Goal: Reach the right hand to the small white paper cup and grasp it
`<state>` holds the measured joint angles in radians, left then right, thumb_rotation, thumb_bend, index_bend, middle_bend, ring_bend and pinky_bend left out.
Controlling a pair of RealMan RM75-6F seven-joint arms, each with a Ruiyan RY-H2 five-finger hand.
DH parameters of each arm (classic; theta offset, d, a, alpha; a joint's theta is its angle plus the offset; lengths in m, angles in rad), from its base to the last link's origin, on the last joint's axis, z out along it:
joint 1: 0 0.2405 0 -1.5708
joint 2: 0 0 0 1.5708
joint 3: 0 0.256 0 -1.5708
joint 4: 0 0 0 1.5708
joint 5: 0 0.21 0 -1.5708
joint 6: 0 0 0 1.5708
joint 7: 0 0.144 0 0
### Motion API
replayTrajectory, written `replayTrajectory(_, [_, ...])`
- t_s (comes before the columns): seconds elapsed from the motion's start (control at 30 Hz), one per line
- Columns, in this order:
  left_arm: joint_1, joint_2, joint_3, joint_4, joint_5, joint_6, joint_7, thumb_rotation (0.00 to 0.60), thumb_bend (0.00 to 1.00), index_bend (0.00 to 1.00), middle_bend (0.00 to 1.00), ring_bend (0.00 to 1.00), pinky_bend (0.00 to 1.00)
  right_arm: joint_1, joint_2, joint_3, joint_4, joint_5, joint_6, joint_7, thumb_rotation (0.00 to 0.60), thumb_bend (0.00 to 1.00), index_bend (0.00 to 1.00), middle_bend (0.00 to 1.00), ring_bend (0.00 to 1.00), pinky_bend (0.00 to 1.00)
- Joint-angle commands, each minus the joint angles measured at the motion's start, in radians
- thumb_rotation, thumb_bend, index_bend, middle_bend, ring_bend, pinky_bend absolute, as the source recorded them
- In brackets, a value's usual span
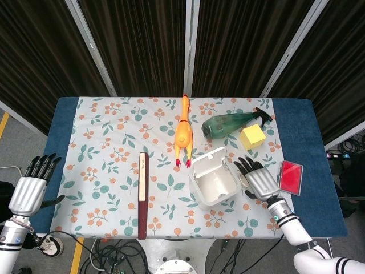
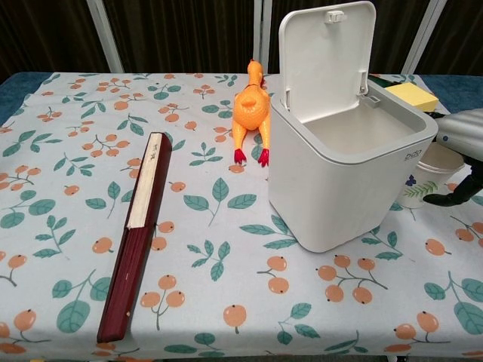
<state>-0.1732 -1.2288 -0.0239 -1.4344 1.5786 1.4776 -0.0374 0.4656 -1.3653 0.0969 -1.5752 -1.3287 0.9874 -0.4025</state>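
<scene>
Beside the white bin, right hand over the paper cup, fingers spread, grasp unclear.

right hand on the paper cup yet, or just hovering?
Cannot tell. In the head view the right hand covers the paper cup; the chest view shows the hand at the cup's rim, but neither contact nor gap is plain.

table | floral cloth | on it: book, rubber chicken, bin, paper cup, spray bottle
</scene>
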Motion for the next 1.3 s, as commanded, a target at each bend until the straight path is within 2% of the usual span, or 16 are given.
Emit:
replayTrajectory(0.03, [0.001,-0.001,0.000,0.003,0.001,0.003,-0.005,0.600,0.00,0.04,0.03,0.00,0.04,-0.001,-0.012,-0.007,0.007,-0.007,0.019,-0.004,0.600,0.21,0.00,0.17,0.11,0.36])
replayTrajectory(0.2, [0.003,-0.001,0.000,0.005,0.000,0.006,-0.007,0.600,0.00,0.04,0.03,0.00,0.04,0.000,-0.019,-0.014,0.019,-0.010,0.033,-0.003,0.600,0.26,0.15,0.31,0.27,0.51])
replayTrajectory(0.4, [0.002,0.000,0.000,0.004,-0.001,0.004,-0.005,0.600,0.00,0.04,0.03,0.00,0.04,-0.001,-0.002,-0.010,0.010,-0.017,0.060,0.013,0.600,0.27,0.28,0.38,0.34,0.57])
replayTrajectory(0.57, [0.002,0.001,0.000,0.004,-0.001,0.004,-0.006,0.600,0.00,0.04,0.03,0.00,0.04,-0.036,0.076,0.001,-0.051,-0.060,0.151,0.081,0.600,0.27,0.29,0.38,0.34,0.57])
replayTrajectory(0.77, [-0.001,0.001,-0.003,0.001,0.000,0.003,-0.003,0.600,0.00,0.04,0.03,0.00,0.04,-0.092,0.226,0.015,-0.185,-0.161,0.302,0.154,0.600,0.27,0.29,0.38,0.34,0.57])
replayTrajectory(0.97, [-0.003,0.002,-0.005,-0.006,0.003,0.007,0.004,0.600,0.00,0.04,0.03,0.00,0.04,-0.114,0.335,0.016,-0.295,-0.275,0.378,0.218,0.600,0.27,0.29,0.38,0.34,0.57])
replayTrajectory(1.1, [-0.001,-0.002,-0.008,-0.005,0.001,0.014,0.009,0.600,0.00,0.04,0.03,0.00,0.04,-0.097,0.337,0.010,-0.334,-0.337,0.371,0.215,0.600,0.27,0.29,0.38,0.34,0.57])
replayTrajectory(1.3, [0.000,0.000,-0.008,-0.003,-0.001,0.016,0.003,0.600,0.00,0.04,0.03,0.00,0.04,-0.042,0.284,0.015,-0.344,-0.374,0.306,0.201,0.600,0.27,0.29,0.35,0.34,0.57])
